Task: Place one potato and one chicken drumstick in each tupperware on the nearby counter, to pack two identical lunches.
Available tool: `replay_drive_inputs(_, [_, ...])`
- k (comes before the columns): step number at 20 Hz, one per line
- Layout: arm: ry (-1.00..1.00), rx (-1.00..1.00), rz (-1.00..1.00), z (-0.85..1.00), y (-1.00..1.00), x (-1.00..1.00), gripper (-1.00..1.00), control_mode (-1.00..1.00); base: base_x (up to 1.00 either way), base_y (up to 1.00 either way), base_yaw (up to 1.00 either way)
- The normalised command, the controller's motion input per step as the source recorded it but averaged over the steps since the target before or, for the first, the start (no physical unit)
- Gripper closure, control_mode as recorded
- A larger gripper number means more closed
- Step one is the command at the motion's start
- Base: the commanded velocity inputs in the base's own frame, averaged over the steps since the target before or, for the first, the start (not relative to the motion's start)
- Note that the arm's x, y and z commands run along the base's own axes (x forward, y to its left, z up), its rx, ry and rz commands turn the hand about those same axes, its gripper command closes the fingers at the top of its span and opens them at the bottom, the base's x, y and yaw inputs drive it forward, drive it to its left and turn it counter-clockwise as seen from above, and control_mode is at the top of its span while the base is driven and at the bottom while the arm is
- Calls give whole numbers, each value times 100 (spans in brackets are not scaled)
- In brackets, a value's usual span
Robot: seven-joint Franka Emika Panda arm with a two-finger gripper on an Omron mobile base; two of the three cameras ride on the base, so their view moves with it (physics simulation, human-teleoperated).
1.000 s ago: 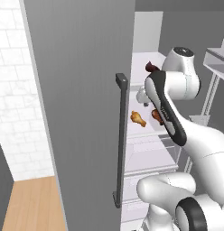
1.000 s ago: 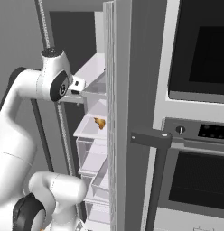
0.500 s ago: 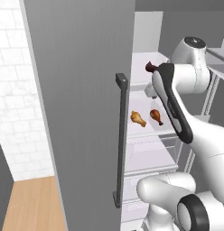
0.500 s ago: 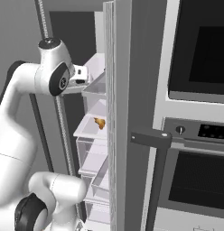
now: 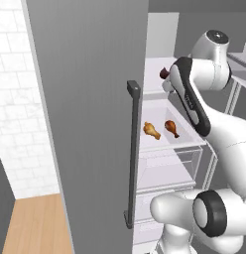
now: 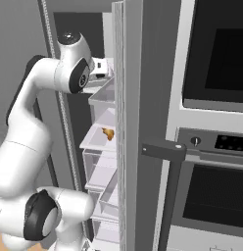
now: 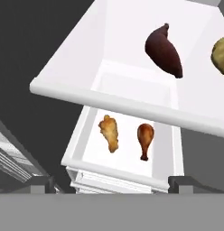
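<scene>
While the refrigerator door (image 5: 90, 114) stands swung wide, the white arm reaches into the cabinet with its claw (image 7: 109, 182) spread wide and holding nothing, the two dark tips set far apart at the foot of the hand view. On the upper white shelf (image 7: 109, 97) lie the reddish-brown potato (image 7: 164, 50) and, at the frame's right edge, the yellowish-green potato (image 7: 221, 55), the pair near each other but apart. One level down, in a white bin (image 7: 77, 149), the yellower chicken drumstick (image 7: 109, 132) and the darker chicken drumstick (image 7: 145, 139) rest side by side without touching; both also show from the left base camera, on the shelf beside the arm.

To take the first item cleanly, the claw would likely do best to settle on one piece, line its tips across the narrow width of that piece, and come in above the shelf lip rather than against it. The tapered potato looks the easier target, being nearer the view's centre than the greenish one.

Only part of the greenish potato is in frame. From the right base camera the door edge covers most of the shelves, leaving a sliver of one drumstick. Whether the bin's front wall would block a low approach is hard to judge.
</scene>
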Motion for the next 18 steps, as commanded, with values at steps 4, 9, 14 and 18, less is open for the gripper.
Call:
replay_drive_inputs(4, [-13, 2, 2, 14, -13, 55, -100, -100, 0, 0, 0])
replay_drive_inputs(9, [-3, 0, 1, 4, -3, 63, -100, -100, 0, 0, 0])
replay_drive_inputs(14, [0, 1, 3, 5, -21, 53, -100, -100, 0, 0, 0])
replay_drive_inputs(18, [0, 0, 2, 0, -16, 48, -100, -100, 0, 0, 0])
